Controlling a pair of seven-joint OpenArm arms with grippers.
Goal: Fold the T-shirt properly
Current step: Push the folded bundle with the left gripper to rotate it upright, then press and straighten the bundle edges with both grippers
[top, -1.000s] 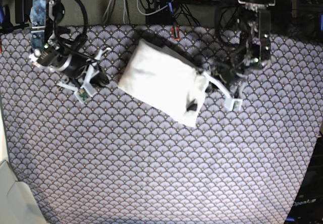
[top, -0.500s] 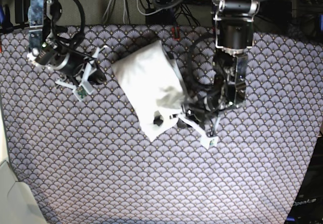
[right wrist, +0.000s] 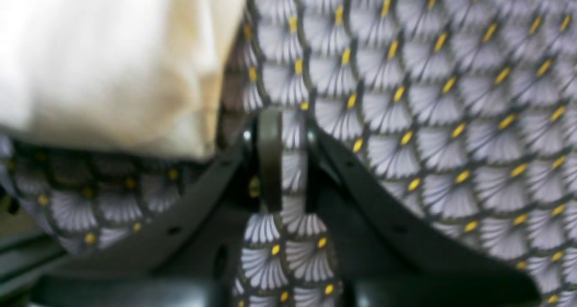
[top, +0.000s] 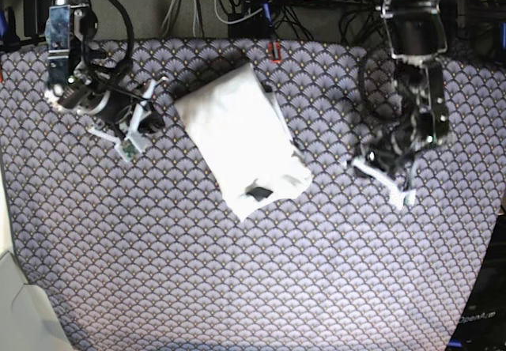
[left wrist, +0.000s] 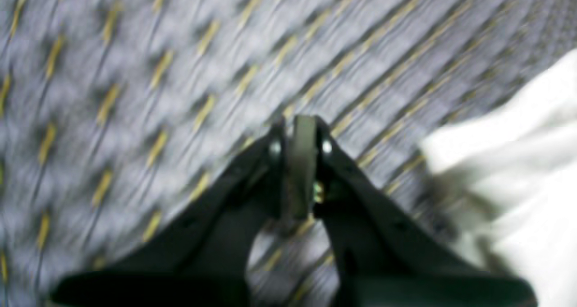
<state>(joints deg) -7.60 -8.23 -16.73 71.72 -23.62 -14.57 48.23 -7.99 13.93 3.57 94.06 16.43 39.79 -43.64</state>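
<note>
The white cloth T-shirt (top: 241,147), folded into a compact oblong, lies plain side up toward the far edge of the worktop covered in grey fan-patterned cloth (top: 237,288), at a slant, with a small dark gap at its near corner where the layers do not lie flat; that loose corner could spring open if bumped. The left pincer (top: 383,179) is clenched on nothing near the right edge, clear of the shirt; the right pincer (top: 130,133) sits nearly shut and empty toward the far-left corner; a careless sweep by either arm could drag the bundle askew.

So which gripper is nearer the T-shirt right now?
The right gripper, just off the upper-left edge of the folded T-shirt. The left gripper sits farther out, past its lower-right corner. Neither touches it.
</note>
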